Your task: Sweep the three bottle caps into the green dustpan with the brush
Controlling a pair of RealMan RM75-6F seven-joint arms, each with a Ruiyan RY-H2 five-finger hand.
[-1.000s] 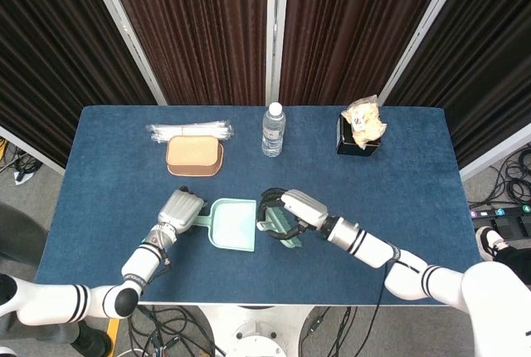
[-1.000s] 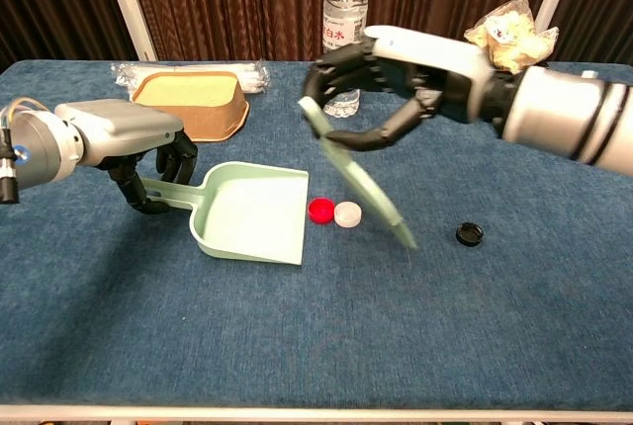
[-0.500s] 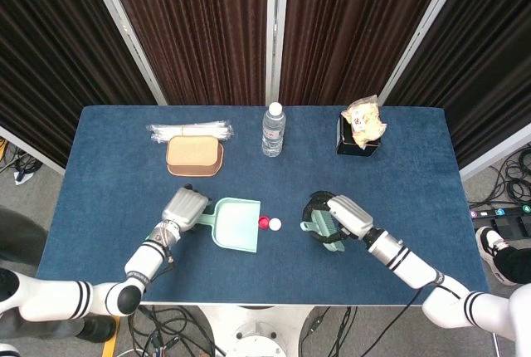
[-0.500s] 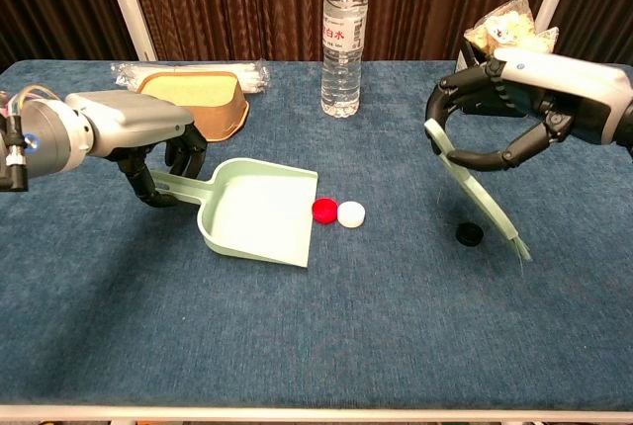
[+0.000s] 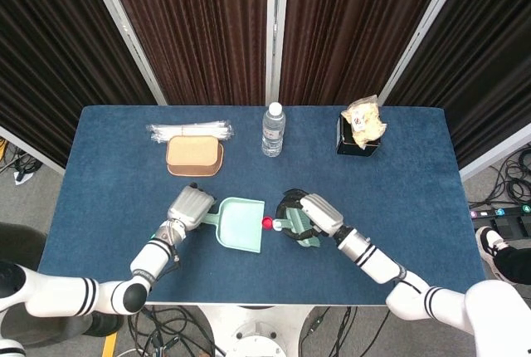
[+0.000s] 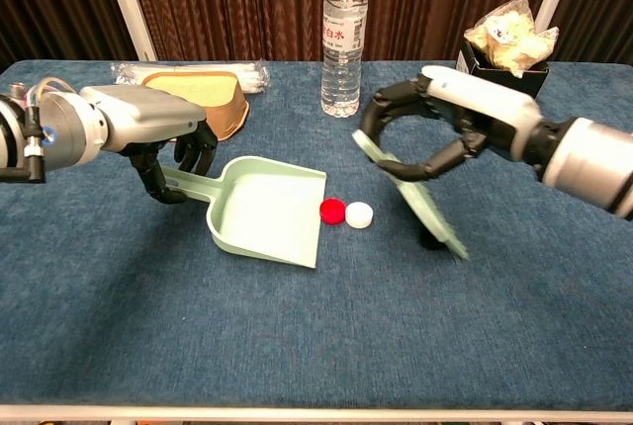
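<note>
1. The left robot hand grasps the handle of the green dustpan, which lies flat on the blue table with its open mouth facing the caps.
2. The right robot hand is wrapped around the brush, which slants down toward the table to the right of the caps.
3. The red cap sits just at the lip of the dustpan, with the white cap touching it on its right.
4. A dark shape under the brush may be the third cap, but the brush hides most of it, so I cannot say for sure.
5. These caps look light, hard and smooth. To my eye they would skid or flick away under a quick stroke, so a slow, low push from their right side seems wise.
6. The brush looks stiff in the handle and soft at the edge, and is best held high on the handle, as it is here.
7. The dustpan looks thin and light and could slide under a push, so a firm hold on its handle matters.
</note>
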